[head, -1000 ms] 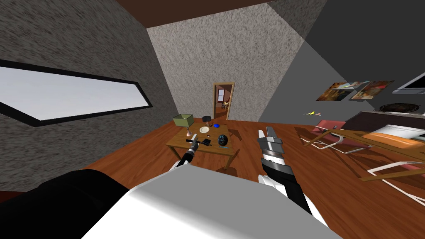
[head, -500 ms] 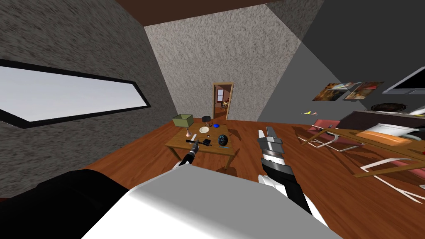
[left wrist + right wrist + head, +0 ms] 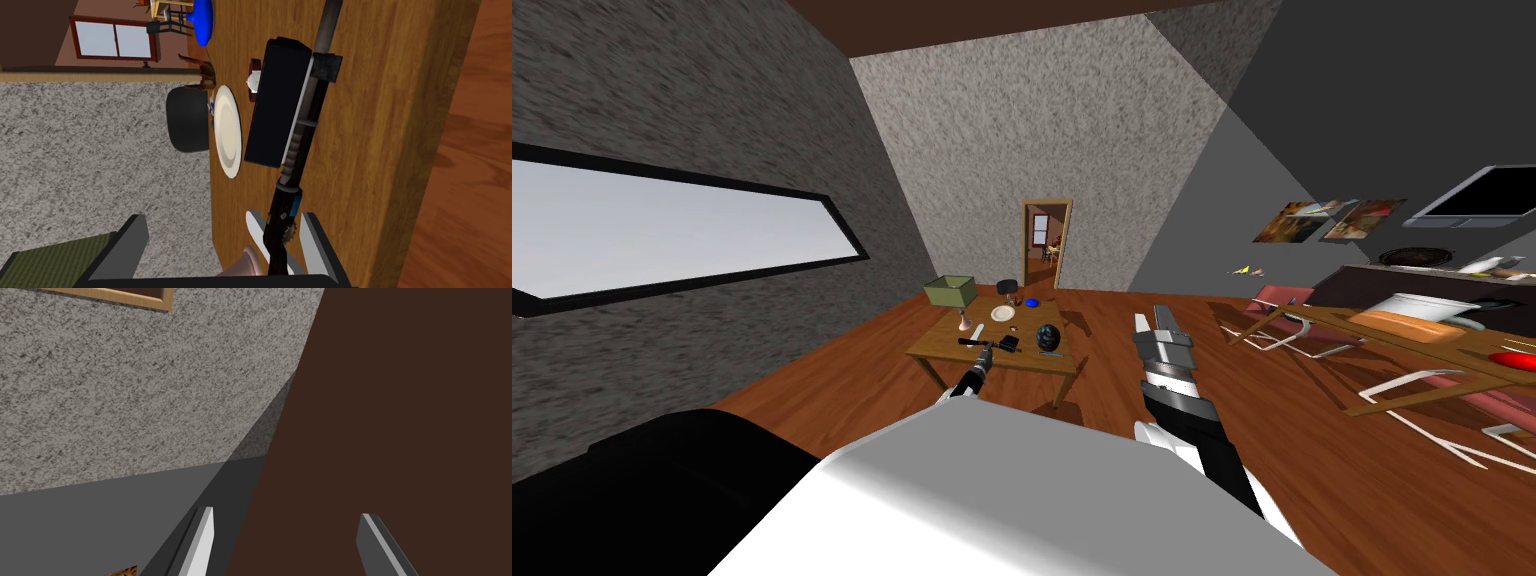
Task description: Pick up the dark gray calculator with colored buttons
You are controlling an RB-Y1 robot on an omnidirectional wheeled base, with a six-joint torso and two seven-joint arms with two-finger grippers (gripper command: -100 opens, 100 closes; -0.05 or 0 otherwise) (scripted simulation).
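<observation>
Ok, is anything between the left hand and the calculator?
Yes. A long dark tool lies on the table, running from the left hand close along one side of the calculator. The hand is lined up on the tool, not the calculator.

Left arm: stretched forward and low, nearly straight, left gripper (image 3: 979, 347) at the far end of its reach — jaws spread wide. Right arm: bent, forearm raised, right gripper (image 3: 1152, 322) tilted upward — jaws likewise spread.

The calculator (image 3: 277, 105) is near-black, its edge pale grey. The plate (image 3: 227, 132) is cream — the desk (image 3: 380, 125) warm brown, wood-grained.
</observation>
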